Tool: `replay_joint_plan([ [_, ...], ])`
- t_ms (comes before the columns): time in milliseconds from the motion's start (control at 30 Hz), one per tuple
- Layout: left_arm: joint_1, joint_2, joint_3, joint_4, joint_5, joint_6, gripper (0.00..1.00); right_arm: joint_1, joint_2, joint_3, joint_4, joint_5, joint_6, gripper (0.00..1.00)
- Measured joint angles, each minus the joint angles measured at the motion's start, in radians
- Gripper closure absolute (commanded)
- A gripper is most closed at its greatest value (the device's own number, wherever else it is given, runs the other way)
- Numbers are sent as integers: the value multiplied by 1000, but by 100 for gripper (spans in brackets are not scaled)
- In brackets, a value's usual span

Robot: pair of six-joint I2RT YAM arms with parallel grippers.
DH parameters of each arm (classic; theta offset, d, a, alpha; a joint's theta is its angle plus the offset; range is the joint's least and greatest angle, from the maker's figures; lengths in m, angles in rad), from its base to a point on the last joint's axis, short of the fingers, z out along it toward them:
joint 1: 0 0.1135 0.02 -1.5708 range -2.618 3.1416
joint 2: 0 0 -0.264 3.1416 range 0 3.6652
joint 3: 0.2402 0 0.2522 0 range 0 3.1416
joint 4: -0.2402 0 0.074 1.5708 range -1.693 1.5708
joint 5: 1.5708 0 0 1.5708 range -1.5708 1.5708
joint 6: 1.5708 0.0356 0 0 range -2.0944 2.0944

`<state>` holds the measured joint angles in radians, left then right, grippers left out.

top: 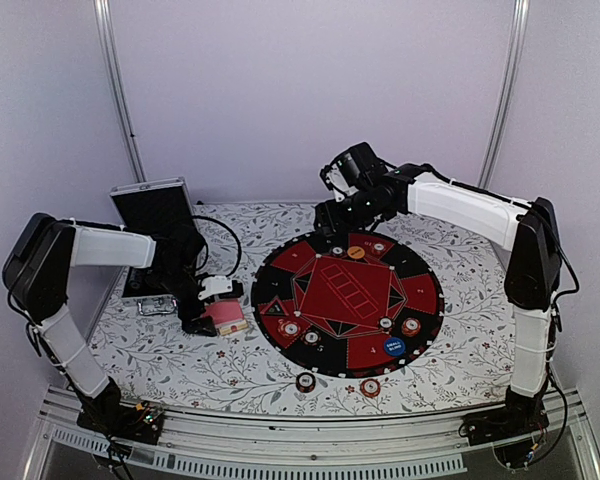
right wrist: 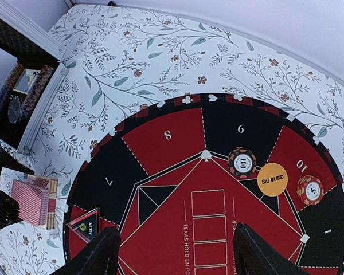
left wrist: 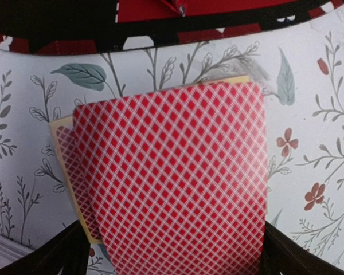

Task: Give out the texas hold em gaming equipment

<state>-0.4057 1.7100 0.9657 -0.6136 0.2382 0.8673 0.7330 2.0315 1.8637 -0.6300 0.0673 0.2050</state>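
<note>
My left gripper [top: 202, 312] is at the deck of red-backed playing cards [top: 227, 317] on the cloth, left of the mat. In the left wrist view the gripper [left wrist: 173, 259] is open around the top card [left wrist: 172, 172], which bows upward between the fingers [left wrist: 63, 256] above the deck [left wrist: 62, 150]. My right gripper [top: 332, 222] hovers open and empty over the mat's far edge; its wrist view [right wrist: 175, 252] shows a 100 chip [right wrist: 242, 163], the orange Big Blind disc [right wrist: 273, 180] and another chip [right wrist: 310, 190]. The blue disc [top: 394, 348] lies at the mat's near right.
The round black-and-red mat [top: 280, 265] holds more chips [top: 410, 326] and a triangular All-In marker [right wrist: 86, 228]. Two chips [top: 305, 381] lie on the cloth in front of it. The open silver case [top: 150, 215] stands at the far left behind my left arm.
</note>
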Motion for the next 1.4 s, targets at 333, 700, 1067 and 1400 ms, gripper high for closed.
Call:
replay_joint_plan([
  [333,0,8,0,6,-8,-3,10,1,-1,-19,1,-7,5,32],
  [700,0,10,0,6,-11,-5,26,13,-2,-51,8,-31,20,32],
  [1067,-1,6,0,-4,6,-24,40,13,-8,-97,32,-93,46,32],
  [1400,-14,-48,-5,-4,23,-35,53,13,-30,-171,100,-211,104,31],
])
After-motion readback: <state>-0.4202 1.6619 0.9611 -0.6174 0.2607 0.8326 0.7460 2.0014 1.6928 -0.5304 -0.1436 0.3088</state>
